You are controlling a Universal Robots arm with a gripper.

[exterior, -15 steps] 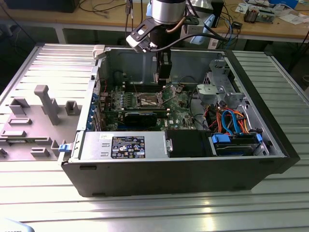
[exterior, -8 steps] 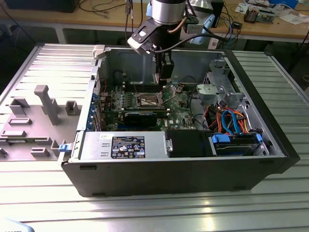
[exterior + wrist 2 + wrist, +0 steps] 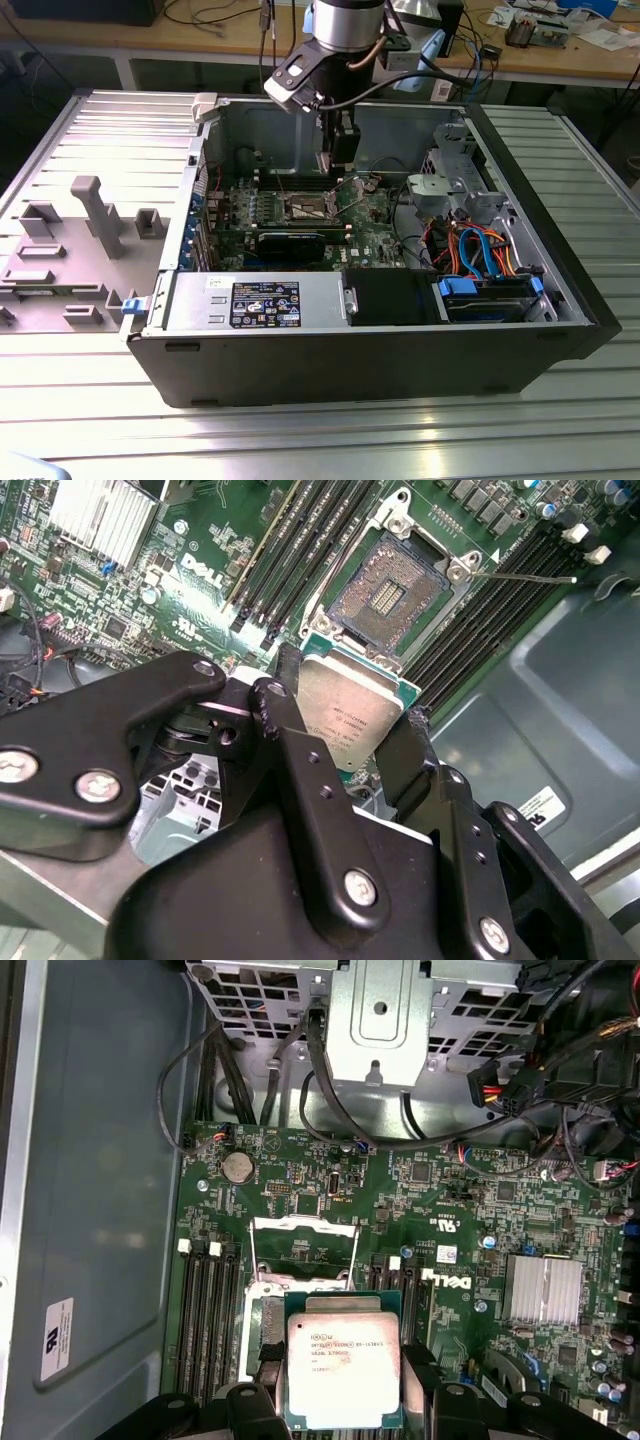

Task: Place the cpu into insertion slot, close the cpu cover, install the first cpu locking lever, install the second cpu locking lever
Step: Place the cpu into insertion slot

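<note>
One open computer case [image 3: 350, 360] lies on a ribbed metal table [image 3: 300, 440] and takes up the middle of the exterior view. One grey plastic fixture [image 3: 95, 215] stands at the exterior view's left. One green circuit board [image 3: 370, 215] lies flat inside the case. One robot arm [image 3: 345, 25] comes down from the upper centre of the frame, with its gripper [image 3: 342, 160] above the board.

In the second wrist view the two black fingers [image 3: 272, 702] are clamped on opposite edges of one processor chip [image 3: 352, 708], which is tilted and held close to the one socket [image 3: 385, 590], not in it. The socket lies bare, its pin field showing. In the first wrist view one socket cover [image 3: 303, 1225] stands raised beyond the chip, and one finned heat sink [image 3: 545, 1288] and one coin battery [image 3: 237, 1167] sit on the board.
</note>
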